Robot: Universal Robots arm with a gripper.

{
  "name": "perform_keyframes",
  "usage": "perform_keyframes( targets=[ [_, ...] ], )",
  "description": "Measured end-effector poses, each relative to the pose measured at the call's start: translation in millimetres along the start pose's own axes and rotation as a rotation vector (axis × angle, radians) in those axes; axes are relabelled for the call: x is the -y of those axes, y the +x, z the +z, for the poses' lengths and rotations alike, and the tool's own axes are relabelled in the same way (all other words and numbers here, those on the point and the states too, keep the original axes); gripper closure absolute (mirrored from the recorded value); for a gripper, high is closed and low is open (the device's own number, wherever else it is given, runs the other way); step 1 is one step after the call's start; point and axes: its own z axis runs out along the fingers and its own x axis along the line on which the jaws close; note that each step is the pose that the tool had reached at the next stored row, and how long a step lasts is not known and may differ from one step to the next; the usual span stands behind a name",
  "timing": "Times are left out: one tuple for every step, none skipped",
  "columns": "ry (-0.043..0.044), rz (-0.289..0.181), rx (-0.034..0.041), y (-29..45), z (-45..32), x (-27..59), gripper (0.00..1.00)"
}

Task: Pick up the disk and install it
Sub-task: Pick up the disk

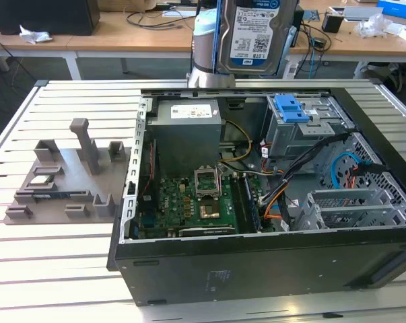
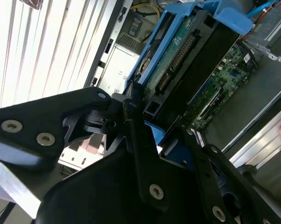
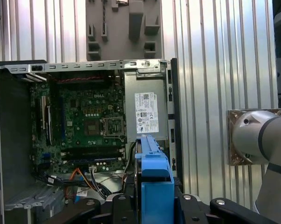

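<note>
**Disk held high over the open case**

Disk [image 1: 256, 30] hangs in the air above the slatted table [image 1: 68, 269], over the back wall of the computer case [image 1: 243, 266]. It touches nothing but the tool. It is carried upright with its white label [image 1: 255, 23] facing the exterior camera.

The gripper [image 3: 153, 199] is clamped on it. In both wrist views the black fingers [image 2: 131, 105] press from either side on the blue bracket [image 3: 154, 168] that frames the drive. That grip probably spares the metal body and the connector end from pressure.

The pick-up part looks done, and the install part not yet.

The case lies on its side with the panel off, so its inside faces up and can be reached from above. Inside it:

- the grey power supply [image 1: 187, 131] sits at the back
- the motherboard [image 1: 182, 202] lies below it
- a drive cage [image 1: 303, 124] with a blue latch stands toward the exterior view's right

The height likely keeps the disk clear of the case wall and the loose cables.

A grey fixture tray [image 1: 61, 175] rests near the table's edge at the exterior view's left, right beside the case.
</note>
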Motion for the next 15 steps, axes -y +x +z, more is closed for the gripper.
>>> perform_keyframes(
  targets=[
    [0.0, 0.0, 0.0001, 0.0, 0.2, 1.1, 0.63],
    [0.0, 0.0, 0.0, -0.1, 0.5, 2.9, 0.63],
    [0.0, 0.0, 0.0, -0.2, 0.7, 4.1, 0.63],
    [0.0, 0.0, 0.0, -0.2, 0.9, 5.5, 0.63],
    [0.0, 0.0, -0.0001, -0.3, 1.0, 6.8, 0.63],
    [0.0, 0.0, -0.0001, -0.3, 1.2, 7.8, 0.63],
    [0.0, 0.0, -0.0001, -0.4, 1.4, 9.1, 0.63],
    [0.0, 0.0, 0.0, -0.4, 1.7, 10.5, 0.63],
    [0.0, 0.0, -0.0001, -0.5, 1.8, 11.5, 0.63],
    [0.0, 0.0, -0.0001, -0.5, 2.1, 13.1, 0.63],
    [0.0, 0.0, -0.0001, -0.6, 2.3, 14.2, 0.63],
    [0.0, 0.0, -0.0002, -0.7, 2.4, 15.4, 0.63],
    [0.0, 0.0, -0.0002, -0.7, 2.7, 16.8, 0.63],
    [0.0, 0.0, -0.0001, -0.7, 2.9, 17.9, 0.63],
    [0.0, 0.0, -0.0002, -0.8, 3.2, 19.6, 0.63]
  ],
)
